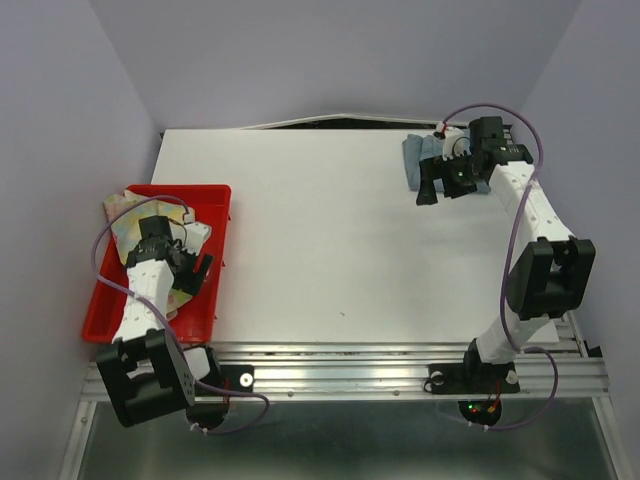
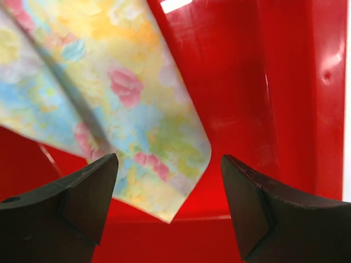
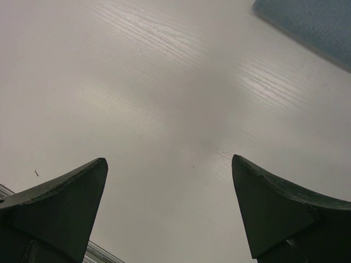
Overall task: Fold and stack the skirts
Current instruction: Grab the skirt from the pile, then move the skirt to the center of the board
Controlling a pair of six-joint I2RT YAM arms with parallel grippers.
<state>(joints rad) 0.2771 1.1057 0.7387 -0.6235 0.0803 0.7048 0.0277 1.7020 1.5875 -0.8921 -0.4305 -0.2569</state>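
Left fingers [image 2: 71,203] apart above floral skirt [image 2: 109,82] | right fingers [image 3: 285,208] apart, empty

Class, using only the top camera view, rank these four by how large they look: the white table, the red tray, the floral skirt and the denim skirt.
1. white table
2. red tray
3-4. floral skirt and denim skirt: both are partly hidden, so they are left unranked.

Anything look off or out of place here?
Floral skirt lies in the red bin, one corner spilling over its far-left rim. Denim skirt sits apart at the far right corner of the table.
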